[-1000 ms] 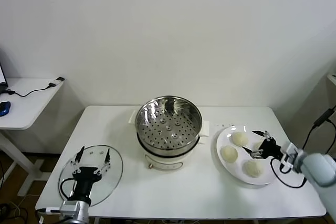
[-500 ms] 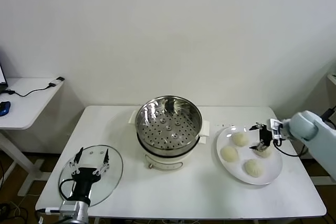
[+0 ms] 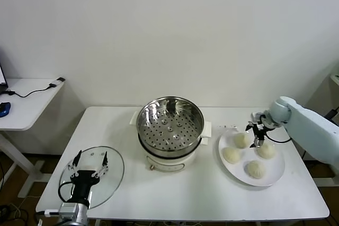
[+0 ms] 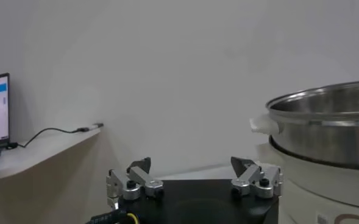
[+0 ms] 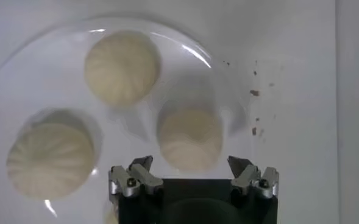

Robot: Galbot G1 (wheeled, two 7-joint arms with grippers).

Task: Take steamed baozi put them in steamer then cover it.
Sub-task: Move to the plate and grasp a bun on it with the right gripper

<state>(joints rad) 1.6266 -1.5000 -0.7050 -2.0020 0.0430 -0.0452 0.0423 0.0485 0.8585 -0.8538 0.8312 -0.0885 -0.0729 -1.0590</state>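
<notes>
Four cream-white baozi lie on a white plate (image 3: 245,155) at the right: one at the far left (image 3: 242,140), one at the left (image 3: 231,155), one at the right (image 3: 266,151) and one at the front (image 3: 256,169). My right gripper (image 3: 257,131) hangs open just above the plate's far part, pointing down. In the right wrist view its open gripper (image 5: 190,164) is over one baozi (image 5: 190,139), with two more baozi (image 5: 122,67) (image 5: 51,159) beside it. The empty steel steamer (image 3: 169,125) stands mid-table. The glass cover (image 3: 108,178) lies at the front left, under my open left gripper (image 3: 89,166).
The left wrist view shows the open left gripper (image 4: 191,164) and the steamer's side (image 4: 325,128) on its white base. A side desk (image 3: 24,104) with cables stands left of the table. The table's back edge is close behind the plate.
My right gripper has swung from the plate's right side down and back to above its far part, now pointing down. The left arm has stayed still.
</notes>
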